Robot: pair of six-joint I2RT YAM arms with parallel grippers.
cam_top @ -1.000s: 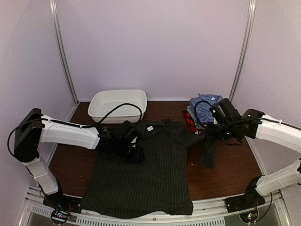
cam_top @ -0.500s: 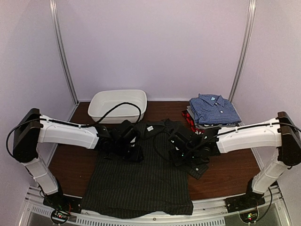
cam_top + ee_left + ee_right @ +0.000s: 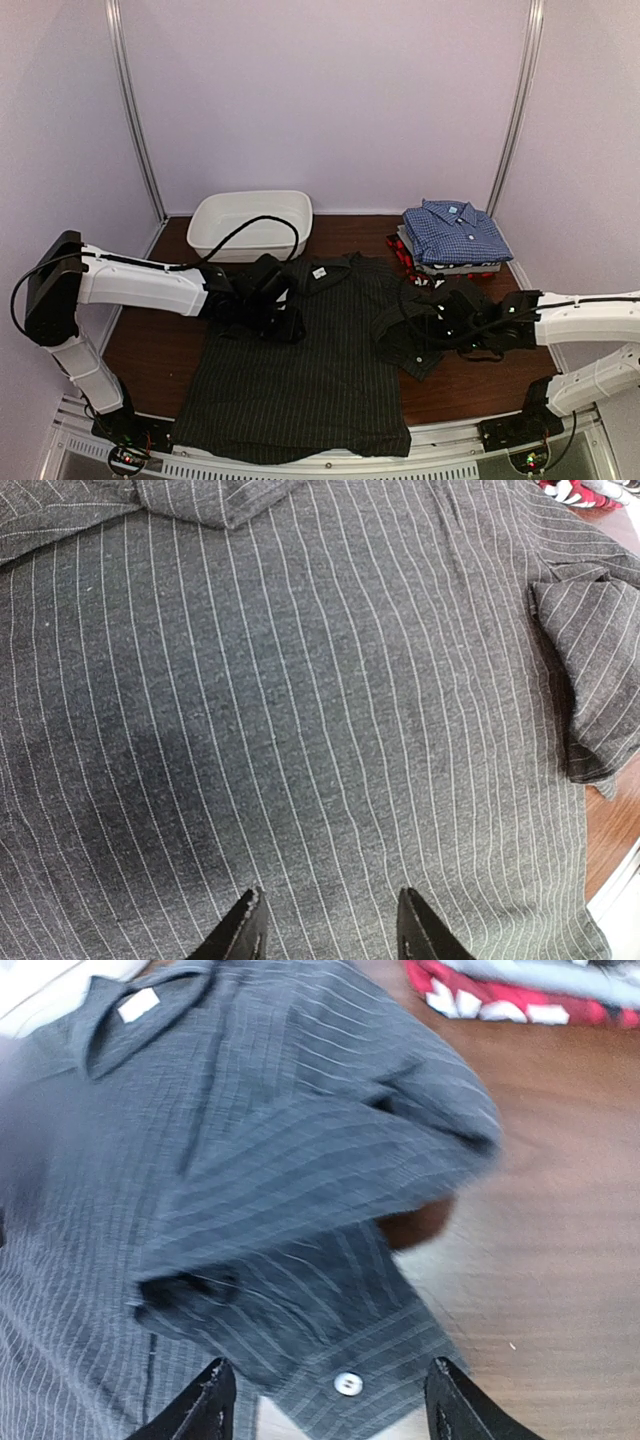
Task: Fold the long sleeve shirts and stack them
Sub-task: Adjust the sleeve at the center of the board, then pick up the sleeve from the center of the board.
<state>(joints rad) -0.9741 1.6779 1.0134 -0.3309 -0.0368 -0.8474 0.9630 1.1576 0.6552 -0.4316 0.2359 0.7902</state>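
Observation:
A black pinstriped long sleeve shirt (image 3: pixel 300 380) lies flat on the table, collar toward the back. Its right sleeve (image 3: pixel 408 338) is folded in over the right side, and the cuff with a light button (image 3: pixel 347 1383) rests partly on bare wood. My right gripper (image 3: pixel 445 322) (image 3: pixel 328 1362) hovers just right of that cuff, open and holding nothing. My left gripper (image 3: pixel 288 325) (image 3: pixel 329 892) sits low over the shirt's upper left, jaws apart with only flat cloth (image 3: pixel 300 700) under them. More folded shirts are stacked at the back right, a blue checked one (image 3: pixel 455 232) on top.
A white plastic tub (image 3: pixel 250 222) stands at the back left, behind the shirt's collar. The folded stack shows grey and red-black layers (image 3: pixel 402 256) (image 3: pixel 520 1000) under the blue one. Bare brown table (image 3: pixel 490 375) lies right of the shirt. Purple walls enclose the space.
My right gripper carried the hanging right sleeve left over the shirt, opened, let it drop, then drew back to the right. The left arm stayed still.

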